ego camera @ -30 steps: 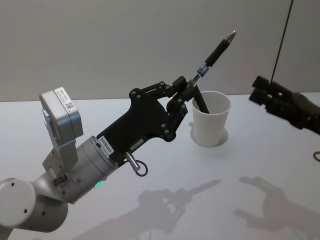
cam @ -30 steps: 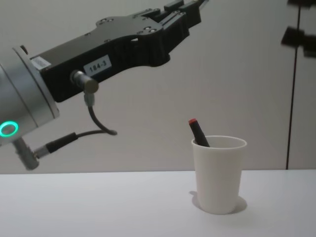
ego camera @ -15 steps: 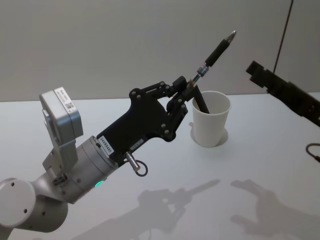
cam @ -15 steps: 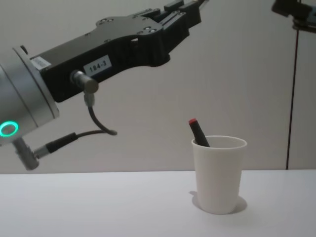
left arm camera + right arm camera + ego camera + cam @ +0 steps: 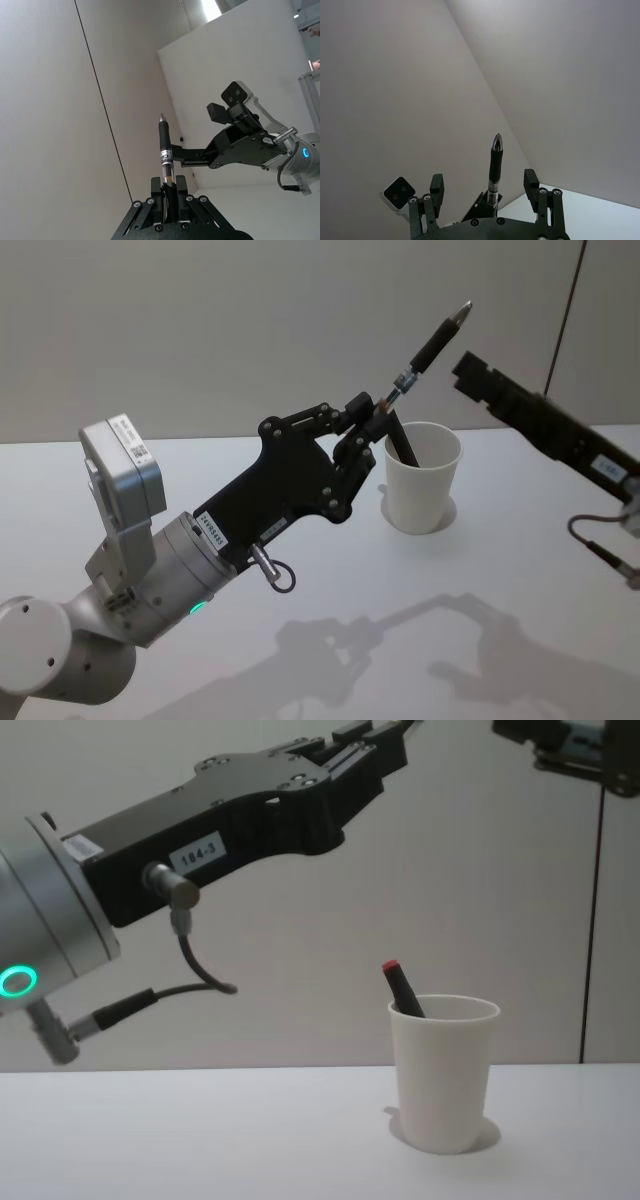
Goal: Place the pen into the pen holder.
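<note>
The left gripper [image 5: 378,412] is raised over the white table [image 5: 520,570] and pinches the lower end of a black pen with a silver tip [image 5: 430,340]. The pen slants up toward 1 o'clock in the head view, its whole length in the air. The left wrist view shows the two fingers [image 5: 156,194] pressed against the pen's barrel from either side. The plain white paper cup with a rolled rim [image 5: 422,485] stands upright on the table at about 5 o'clock from those fingertips. In the chest view it stands well below the left gripper. A second dark pen with a red end [image 5: 401,988] is in the cup, leaning against the rim on the 9 o'clock side, with the red end sticking out above it. The right gripper [image 5: 470,372] reaches in from 3 o'clock and hangs at about 4 o'clock from the raised pen's tip. Its fingers [image 5: 436,186] are spread wide. The right wrist view shows the pen between them, seemingly farther off and untouched, though depth is hard to judge there.
</note>
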Robot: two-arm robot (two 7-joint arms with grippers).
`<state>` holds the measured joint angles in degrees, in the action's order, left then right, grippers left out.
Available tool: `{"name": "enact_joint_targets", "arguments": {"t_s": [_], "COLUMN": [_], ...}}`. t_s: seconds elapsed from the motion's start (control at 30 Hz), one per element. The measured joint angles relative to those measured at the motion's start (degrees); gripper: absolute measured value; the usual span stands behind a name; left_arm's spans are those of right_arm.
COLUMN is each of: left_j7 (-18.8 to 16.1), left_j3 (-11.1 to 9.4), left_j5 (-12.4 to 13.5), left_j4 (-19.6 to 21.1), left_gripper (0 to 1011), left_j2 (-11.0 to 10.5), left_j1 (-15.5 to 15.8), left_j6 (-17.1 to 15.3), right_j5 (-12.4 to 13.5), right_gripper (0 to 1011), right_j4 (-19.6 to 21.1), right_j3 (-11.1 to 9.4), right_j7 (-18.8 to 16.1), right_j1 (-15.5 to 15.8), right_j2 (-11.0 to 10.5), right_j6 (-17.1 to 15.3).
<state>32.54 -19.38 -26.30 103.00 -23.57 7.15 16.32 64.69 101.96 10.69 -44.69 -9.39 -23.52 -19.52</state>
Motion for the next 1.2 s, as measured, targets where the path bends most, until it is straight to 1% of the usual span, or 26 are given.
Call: {"name": "enact_joint_targets", "arguments": {"t_s": [0.7, 1.2], "left_j7": [0.0, 0.0], "left_j3": [0.0, 0.0], "left_j5": [0.0, 0.0], "left_j4": [0.0, 0.0], "left_gripper": [169, 169], "left_j2": [0.0, 0.0], "left_j1": [0.0, 0.0], "left_j6": [0.0, 0.0], "right_j5": [-3.77, -4.81], "right_gripper": [1002, 1002], "right_j4": [-3.28, -4.76], "right_j3": [3.89, 5.27], "right_j7": [1.94, 2.36], "right_j1": [-4.13, -5.57], "right_j2": [3.61, 4.46], "right_j6": [0.29, 0.21]}}
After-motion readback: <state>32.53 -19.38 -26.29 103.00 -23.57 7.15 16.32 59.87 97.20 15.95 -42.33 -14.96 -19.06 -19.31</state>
